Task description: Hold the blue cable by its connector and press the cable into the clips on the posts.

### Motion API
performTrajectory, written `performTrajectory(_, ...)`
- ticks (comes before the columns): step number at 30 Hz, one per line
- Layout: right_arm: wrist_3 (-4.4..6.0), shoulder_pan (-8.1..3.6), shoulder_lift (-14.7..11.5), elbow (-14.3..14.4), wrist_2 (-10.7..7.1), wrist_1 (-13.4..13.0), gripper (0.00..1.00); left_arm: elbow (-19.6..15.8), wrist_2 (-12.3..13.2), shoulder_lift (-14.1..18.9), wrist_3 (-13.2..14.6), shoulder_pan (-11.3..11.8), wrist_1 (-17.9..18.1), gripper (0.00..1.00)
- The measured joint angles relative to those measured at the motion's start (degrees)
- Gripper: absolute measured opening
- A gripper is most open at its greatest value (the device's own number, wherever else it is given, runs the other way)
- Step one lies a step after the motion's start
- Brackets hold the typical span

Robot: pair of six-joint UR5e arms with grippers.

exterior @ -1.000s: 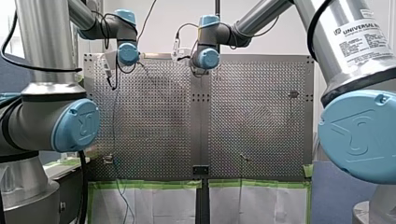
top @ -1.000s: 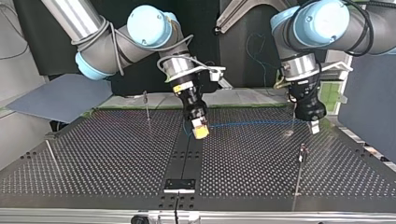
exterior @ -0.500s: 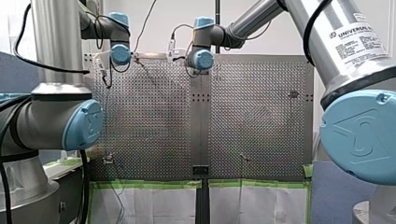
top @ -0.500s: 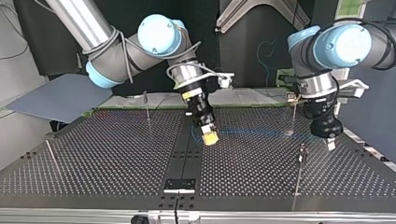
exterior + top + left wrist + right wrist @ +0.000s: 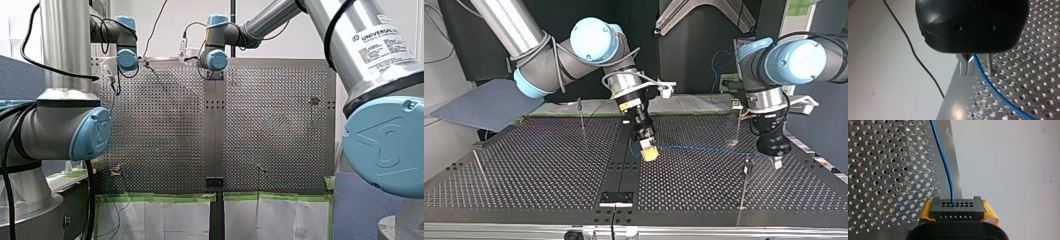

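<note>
Two-handed hold on the blue cable [image 5: 709,147], stretched in a nearly straight line just above the perforated table [image 5: 524,175]. Grips the black connector [image 5: 956,210] with the right gripper [image 5: 650,154], yellow pads [image 5: 990,213] pressed tight against both its ends. Carries it tilted over the dark strip [image 5: 621,170] down the table's middle, about midway between the arms' edge and the opposite edge in the top view. Shows, in the right wrist view, the cable leaving one hole in the connector's dotted face and running straight away from the gripper.

Pinches the other end of the stretch with the left gripper [image 5: 967,73], metal fingers [image 5: 963,67] shut together, cable coming out at their root under the black housing. Hangs low, close to the table's side edge at the top view's right, just beside a thin post [image 5: 746,170].

Second post [image 5: 737,127] behind the cable, nearer the arms' edge. Third post [image 5: 580,112] and fourth post [image 5: 479,167] well apart from the cable, toward the opposite side edge. Cannot tell whether the cable sits in any clip.
</note>
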Motion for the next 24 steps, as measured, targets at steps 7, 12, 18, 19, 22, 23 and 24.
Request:
performTrajectory(7, 0.00, 0.05, 1.0, 0.0, 0.02, 0.0, 0.00, 0.2, 1.2, -1.1, -0.6, 0.7, 0.5, 0.00)
performTrajectory(12, 0.00, 0.03, 1.2, 0.0, 0.08, 0.0, 0.00, 0.7, 2.2, -1.1, -1.2, 1.4, 0.8, 0.00)
performTrajectory(18, 0.00, -0.27, 1.3, -0.1, 0.10, -0.1, 0.00, 1.0, 3.4, -1.6, -1.8, 2.2, 0.9, 0.00)
performTrajectory(19, 0.00, -0.33, 1.3, -0.1, 0.10, -0.2, 0.00, 1.1, 3.6, -1.8, -1.9, 2.4, 0.9, 0.00)
performTrajectory(22, 0.01, -0.52, 1.3, -0.2, 0.10, -0.2, 0.00, 1.6, 4.2, -2.6, -2.0, 2.8, 0.9, 0.00)
performTrajectory(23, 0.01, -0.57, 1.3, -0.2, 0.10, -0.2, 0.00, 1.7, 4.3, -2.8, -2.0, 2.9, 1.0, 0.00)
performTrajectory(24, 0.01, -0.64, 1.4, -0.3, 0.10, -0.2, 0.00, 1.8, 4.4, -3.1, -2.1, 3.1, 1.0, 0.00)
